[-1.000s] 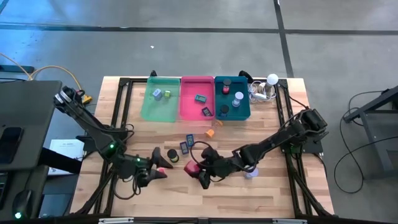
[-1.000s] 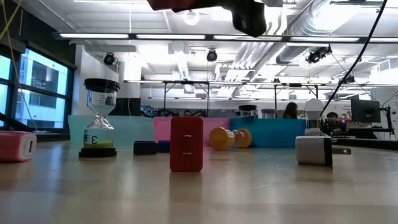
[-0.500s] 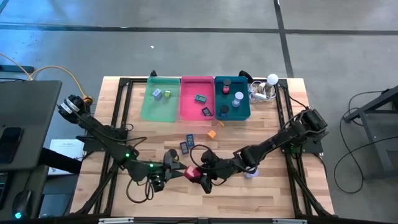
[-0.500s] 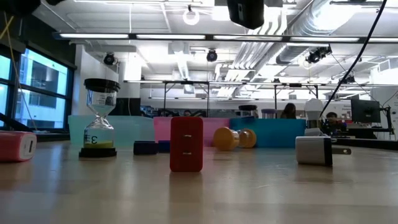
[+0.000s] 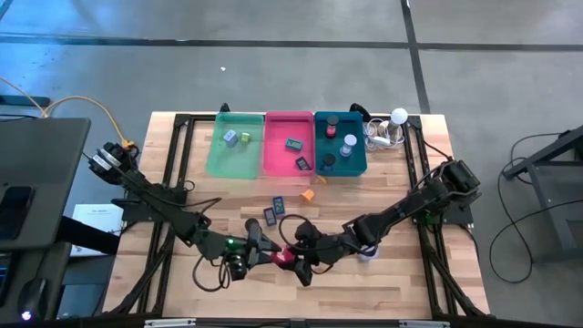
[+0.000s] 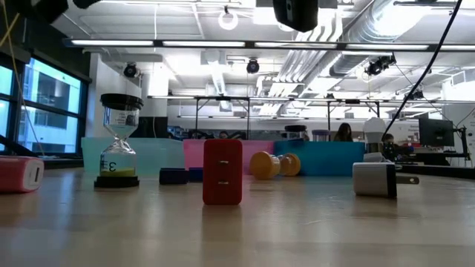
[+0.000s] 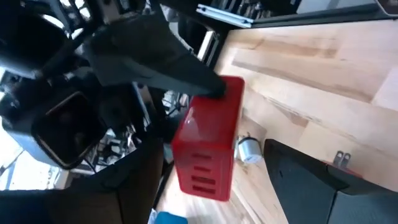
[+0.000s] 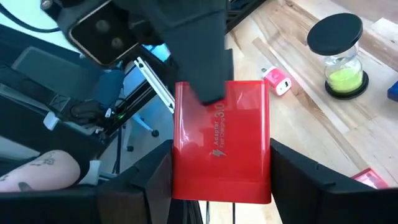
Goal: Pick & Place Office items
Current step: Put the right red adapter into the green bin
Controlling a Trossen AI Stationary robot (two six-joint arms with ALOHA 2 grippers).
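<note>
My right gripper (image 8: pixel 221 163) is shut on a red block (image 8: pixel 221 146), held above the near middle of the table (image 5: pixel 287 258). My left gripper (image 7: pixel 214 152) is open and faces it from the table's left (image 5: pixel 264 250). Its fingers stand on either side of the red block (image 7: pixel 208 146). One of those fingers (image 8: pixel 193 56) shows in front of the block's face in the right wrist view. A second red block (image 6: pixel 223 170) stands upright on the table. A pink block (image 8: pixel 277 81) and an hourglass (image 8: pixel 339 59) rest on the wood below. My right gripper pinches the red block's two narrow sides (image 8: pixel 264 155) between its two fingers (image 8: pixel 292 177), coming level from the table's right. The block is lifted clear of the table. My left gripper: I cannot tell whether a finger touches the block.
Green (image 5: pixel 219 155), pink (image 5: pixel 278 159) and teal (image 5: pixel 360 155) trays with small items stand at the far edge, with a white ball with cables (image 5: pixel 392 128) to their right. Blue clips (image 5: pixel 271 214), an orange block (image 5: pixel 310 194) and a white plug block (image 6: pixel 375 178) lie mid-table.
My left gripper has gone toward the table's right, up to the red block and the right gripper. My right gripper has shifted a little toward the near edge with the block, which stays lifted.
</note>
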